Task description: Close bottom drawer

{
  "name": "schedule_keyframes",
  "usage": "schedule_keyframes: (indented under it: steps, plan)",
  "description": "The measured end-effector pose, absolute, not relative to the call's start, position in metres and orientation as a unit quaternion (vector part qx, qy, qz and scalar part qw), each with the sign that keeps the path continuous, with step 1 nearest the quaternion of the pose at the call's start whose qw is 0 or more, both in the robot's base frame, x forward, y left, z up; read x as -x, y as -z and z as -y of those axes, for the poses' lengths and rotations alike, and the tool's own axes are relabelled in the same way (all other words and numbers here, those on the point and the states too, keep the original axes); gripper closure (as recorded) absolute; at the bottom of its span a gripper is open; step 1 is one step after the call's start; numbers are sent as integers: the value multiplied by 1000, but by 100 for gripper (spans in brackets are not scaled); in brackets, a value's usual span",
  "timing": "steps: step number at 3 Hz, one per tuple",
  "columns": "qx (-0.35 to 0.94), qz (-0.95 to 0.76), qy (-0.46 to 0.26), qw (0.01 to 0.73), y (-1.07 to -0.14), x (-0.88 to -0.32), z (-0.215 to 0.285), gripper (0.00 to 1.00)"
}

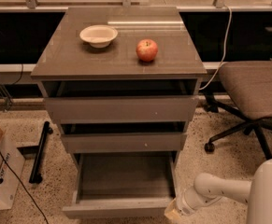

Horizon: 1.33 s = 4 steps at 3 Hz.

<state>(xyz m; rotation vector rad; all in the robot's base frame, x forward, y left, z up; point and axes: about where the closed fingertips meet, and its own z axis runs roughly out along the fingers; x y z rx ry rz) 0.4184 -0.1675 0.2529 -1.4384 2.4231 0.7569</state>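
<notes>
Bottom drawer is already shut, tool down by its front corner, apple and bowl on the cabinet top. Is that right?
No: the camera view shows the bottom drawer pulled out, its interior exposed. The tool is by its front corner; apple and bowl sit on the cabinet top.

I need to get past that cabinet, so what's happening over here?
A robot arm reaches in from the lower right. Its claw sits at the right front corner of the bottom drawer, which is pulled well out and not yet closed. A bowl and an apple sit untouched on the cabinet top. An office chair stands to the right.
</notes>
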Motion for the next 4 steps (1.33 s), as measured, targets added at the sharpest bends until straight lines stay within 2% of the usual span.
schedule_keyframes:
  steps: [2,3,4]
  plan:
    - [483,-816,-299,108,-204,-421,129,100]
    - [475,-810,-316,137,-183,-446,110,100]
    - [475,-810,-315,138,-183,-446,110,100]
